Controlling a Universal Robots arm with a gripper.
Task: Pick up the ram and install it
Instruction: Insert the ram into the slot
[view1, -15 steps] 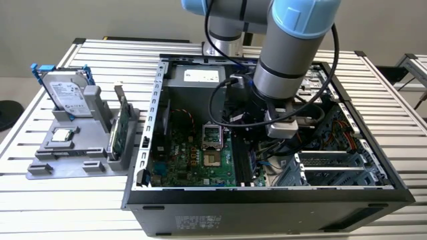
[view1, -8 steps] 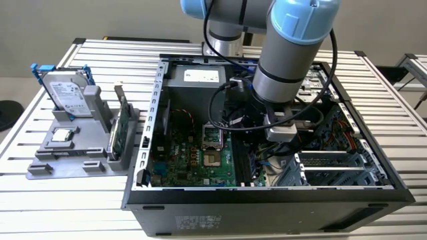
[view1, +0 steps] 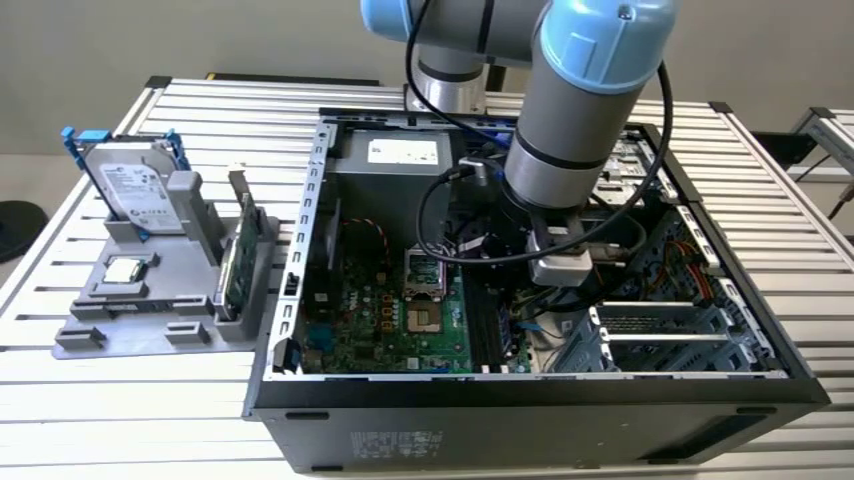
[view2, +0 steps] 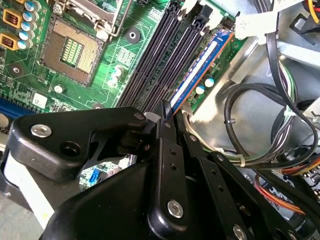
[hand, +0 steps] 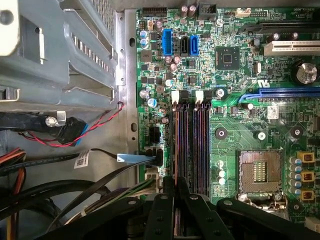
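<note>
While the pincer (view2: 166, 114) clamps it, the ram (view2: 200, 67) looks blue-edged, seemingly just above a slot.

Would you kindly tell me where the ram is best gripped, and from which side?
Pinch its two flat faces across the upper long edge, coming straight down onto the motherboard. The ram is thin and stands on edge at the end slot, with the other slots close beside it, so only that edge is free. The gripper holds it so.
</note>
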